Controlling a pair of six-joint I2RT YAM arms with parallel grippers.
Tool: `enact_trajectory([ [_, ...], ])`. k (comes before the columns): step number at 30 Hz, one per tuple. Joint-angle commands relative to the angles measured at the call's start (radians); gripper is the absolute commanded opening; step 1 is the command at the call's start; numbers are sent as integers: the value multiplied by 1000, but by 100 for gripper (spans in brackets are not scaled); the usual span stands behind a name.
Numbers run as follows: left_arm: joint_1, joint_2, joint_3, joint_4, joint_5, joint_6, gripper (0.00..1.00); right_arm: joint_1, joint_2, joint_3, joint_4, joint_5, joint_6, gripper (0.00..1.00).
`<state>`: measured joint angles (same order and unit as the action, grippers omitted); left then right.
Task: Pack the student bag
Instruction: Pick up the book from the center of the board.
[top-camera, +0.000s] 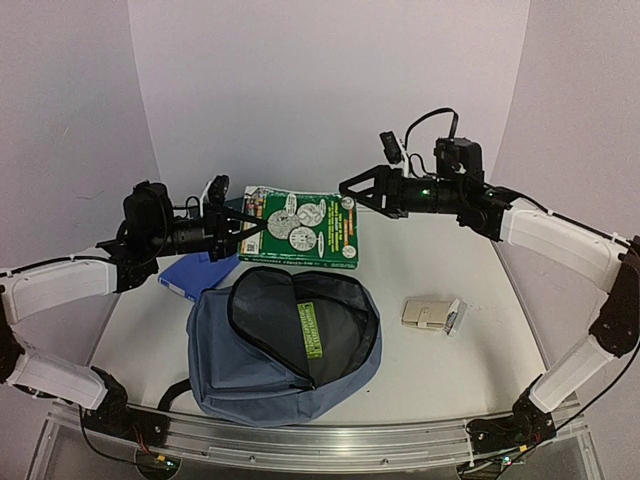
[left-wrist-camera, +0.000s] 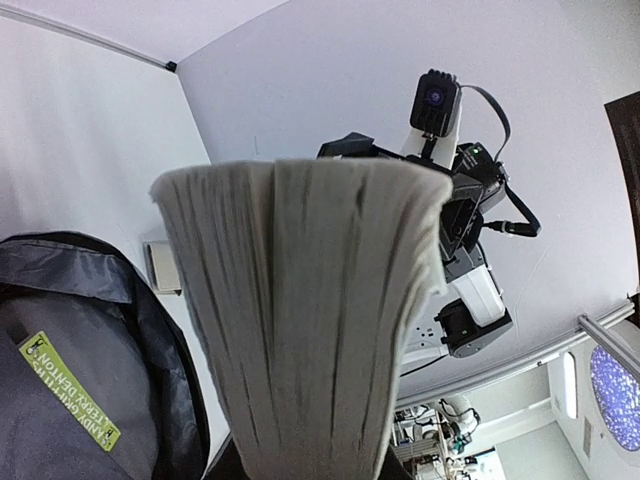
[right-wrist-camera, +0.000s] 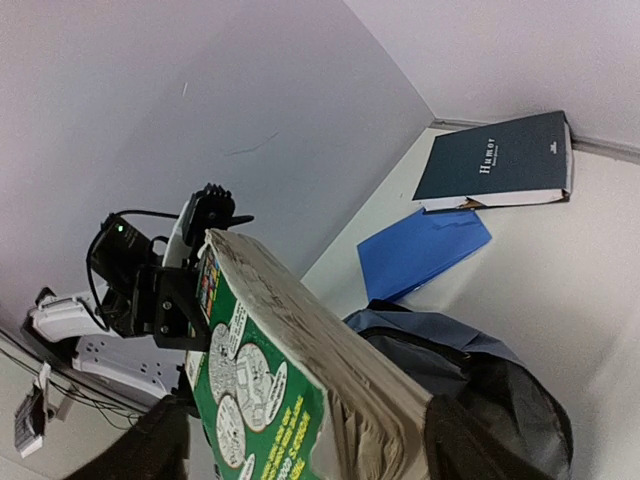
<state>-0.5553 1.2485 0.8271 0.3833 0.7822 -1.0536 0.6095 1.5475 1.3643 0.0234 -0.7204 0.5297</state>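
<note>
Our left jaws clamp one edge of a green book, holding it in the air above the open student bag, which lies on the surface near our bases. Our right jaws stand apart at the book's opposite edge.

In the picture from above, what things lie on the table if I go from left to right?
blue book → student bag → small beige case. The green book is up in the left pincer, not on the table, so I skip it.

Even, bright light (soft shadows), with the wrist views' foregrounds blurred.
</note>
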Motion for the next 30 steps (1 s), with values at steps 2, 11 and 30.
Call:
enact_trajectory([
  [2, 2, -128, -2, 113, -78, 61, 0, 9, -69, -75, 72, 34, 43, 94],
  [11, 2, -123, 17, 149, 5, 84, 0, 78, -9, -78, 94, -53, 93, 98],
  [30, 1, -155, -25, -284, -251, 217, 40, 112, -18, -54, 239, 14, 119, 0],
])
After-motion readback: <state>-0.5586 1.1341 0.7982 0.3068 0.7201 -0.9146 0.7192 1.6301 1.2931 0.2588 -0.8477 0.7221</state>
